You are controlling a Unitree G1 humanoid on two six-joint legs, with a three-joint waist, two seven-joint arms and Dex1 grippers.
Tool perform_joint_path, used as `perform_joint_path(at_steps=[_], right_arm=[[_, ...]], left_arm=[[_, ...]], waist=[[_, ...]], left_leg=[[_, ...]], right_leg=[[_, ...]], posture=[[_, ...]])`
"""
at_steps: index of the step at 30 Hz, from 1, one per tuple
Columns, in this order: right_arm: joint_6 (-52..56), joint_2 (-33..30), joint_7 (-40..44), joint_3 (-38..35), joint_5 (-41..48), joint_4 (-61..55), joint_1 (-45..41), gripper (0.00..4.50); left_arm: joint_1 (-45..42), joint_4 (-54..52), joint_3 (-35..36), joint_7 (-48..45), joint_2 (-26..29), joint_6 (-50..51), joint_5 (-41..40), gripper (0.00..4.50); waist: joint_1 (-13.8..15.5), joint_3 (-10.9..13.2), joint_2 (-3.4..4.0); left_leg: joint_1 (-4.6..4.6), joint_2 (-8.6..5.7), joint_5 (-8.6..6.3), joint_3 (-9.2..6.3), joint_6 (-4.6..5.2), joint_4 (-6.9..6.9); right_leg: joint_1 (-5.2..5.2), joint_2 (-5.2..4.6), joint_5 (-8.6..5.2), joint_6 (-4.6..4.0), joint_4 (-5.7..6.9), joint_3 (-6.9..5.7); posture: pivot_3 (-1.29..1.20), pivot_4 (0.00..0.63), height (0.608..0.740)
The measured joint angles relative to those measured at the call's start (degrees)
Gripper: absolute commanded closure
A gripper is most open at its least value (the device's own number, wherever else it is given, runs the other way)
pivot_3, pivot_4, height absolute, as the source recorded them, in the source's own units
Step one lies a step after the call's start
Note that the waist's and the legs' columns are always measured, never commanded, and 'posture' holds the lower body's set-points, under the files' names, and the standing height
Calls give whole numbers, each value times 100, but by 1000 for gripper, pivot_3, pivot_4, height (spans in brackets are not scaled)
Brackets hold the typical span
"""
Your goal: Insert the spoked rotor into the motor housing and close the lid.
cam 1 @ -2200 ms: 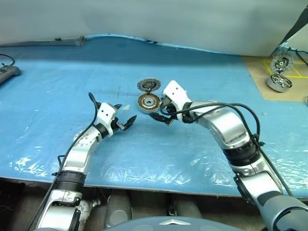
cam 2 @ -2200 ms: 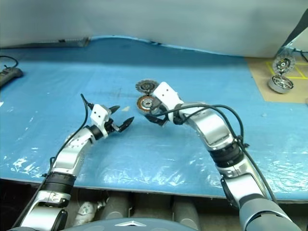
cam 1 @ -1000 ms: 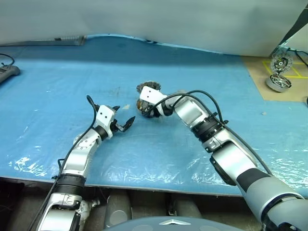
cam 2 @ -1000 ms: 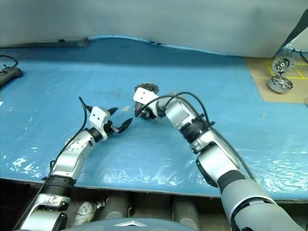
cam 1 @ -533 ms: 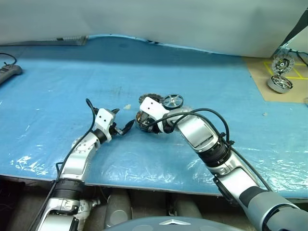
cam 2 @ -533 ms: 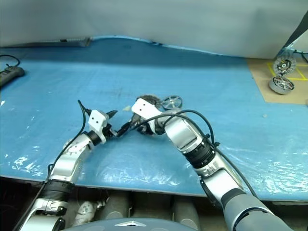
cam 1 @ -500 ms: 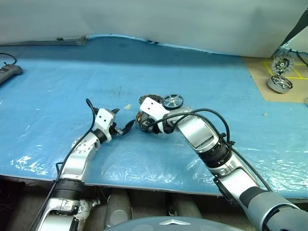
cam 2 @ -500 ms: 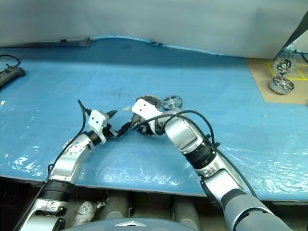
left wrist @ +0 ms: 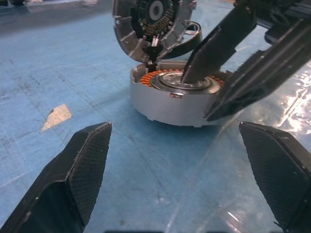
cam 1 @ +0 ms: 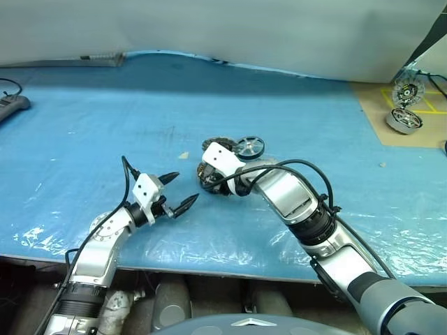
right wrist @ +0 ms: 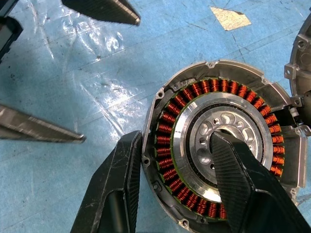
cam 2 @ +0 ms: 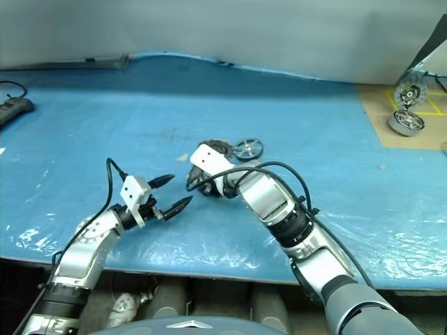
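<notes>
right gripper: straddling the motor housing wall, one finger inside, one outside
left gripper: spread wide, nearby, holding nothing
lid: standing open

The right tool straddles the motor housing wall, lid raised.

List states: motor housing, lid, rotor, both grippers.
motor housing: open, windings exposed, no rotor inside.
lid: swung up on its hinge, open.
spoked rotor: loose, outside the housing, not held.
left gripper: open, empty.
right gripper: closed across the housing wall, one finger inside.
</notes>
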Motion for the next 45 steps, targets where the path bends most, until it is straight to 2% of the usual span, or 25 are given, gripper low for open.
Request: perform_joint_path(at_steps=[6,14,18,21,25,29,33,40,45], right_arm=[[195,85,-98,-15,243,20,-3,673],[1404,-239,-38,-608,960,-919,-434,673],[1745,-859,277,-1273,1555,-1661,-463,673],[1286,-1583,648,-1961,1964,-1939,293,673],[-409,-2211,686,-2454,1883,-1806,1721,673],[-1926,-1948,189,-2772,1538,-1172,2526,673],[-2893,-1359,-398,-2739,1228,-397,2769,673],[-3916,-403,-1465,-2549,683,979,2447,673],[-4420,-212,-1826,-2518,486,1594,2152,673]], left_arm=[[189,-107,-13,-27,16,-173,36,0],[186,9,-112,-71,3,-445,83,0],[120,143,-139,-75,1,-586,108,0],[37,299,-173,-35,-27,-648,172,0],[-118,389,-230,18,-141,-678,238,0],[-275,453,-301,20,-250,-679,255,0],[-322,464,-348,19,-325,-670,252,0],[-345,458,-345,9,-303,-559,227,0],[-343,442,-341,21,-299,-536,224,0]], waist=[[-2,1,2],[18,2,4],[84,1,3],[197,1,2],[193,0,6],[112,-3,10],[64,-4,13],[-2,-5,15],[1,-5,16]], left_leg=[[2,0,0,1,0,-6],[1,-3,0,2,0,-11],[3,-3,0,1,0,-12],[4,-1,0,1,0,-14],[6,-3,0,4,0,-12],[15,-4,0,8,1,-7],[18,-4,0,12,3,-5],[12,-5,2,12,5,1],[11,-5,2,12,5,1]], right_leg=[[1,0,0,0,-4,3],[-2,1,0,1,-5,1],[6,-3,0,3,-12,3],[17,-13,-1,4,-21,9],[14,-15,-1,4,-14,9],[7,-6,-1,2,-3,10],[9,-7,-4,-3,-4,11],[9,-7,-15,-22,-5,8],[13,-8,-14,-21,-6,8]], posture=[[0,150,740],[0,150,740],[0,150,740],[0,150,740],[0,150,740],[0,150,740],[0,150,740],[0,150,740],[0,150,740]])
